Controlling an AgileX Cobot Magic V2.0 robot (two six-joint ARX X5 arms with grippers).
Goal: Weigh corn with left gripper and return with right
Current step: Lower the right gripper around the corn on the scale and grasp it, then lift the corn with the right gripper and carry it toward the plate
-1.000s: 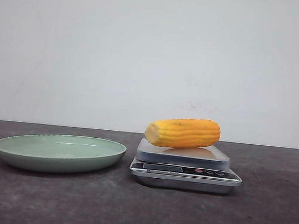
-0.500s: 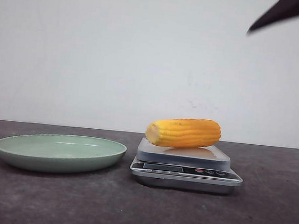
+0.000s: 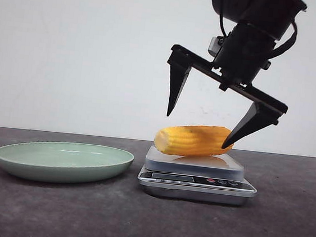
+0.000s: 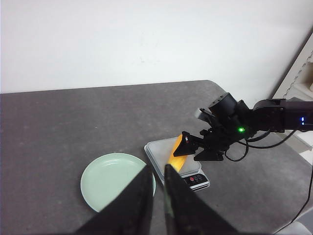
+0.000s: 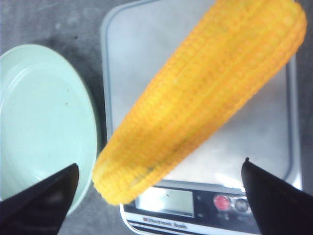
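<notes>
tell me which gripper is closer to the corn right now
Right. The right gripper hangs open just above the corn on the scale; the left gripper is well back.

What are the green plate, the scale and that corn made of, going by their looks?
Plate: probably glazed ceramic or melamine, smooth pale green with a soft sheen. Scale: brushed-metal-looking platform and rim, likely steel over plastic. Corn: evenly yellow-orange with neat ridged rows; whether real or a plastic replica is hard to tell.
</notes>
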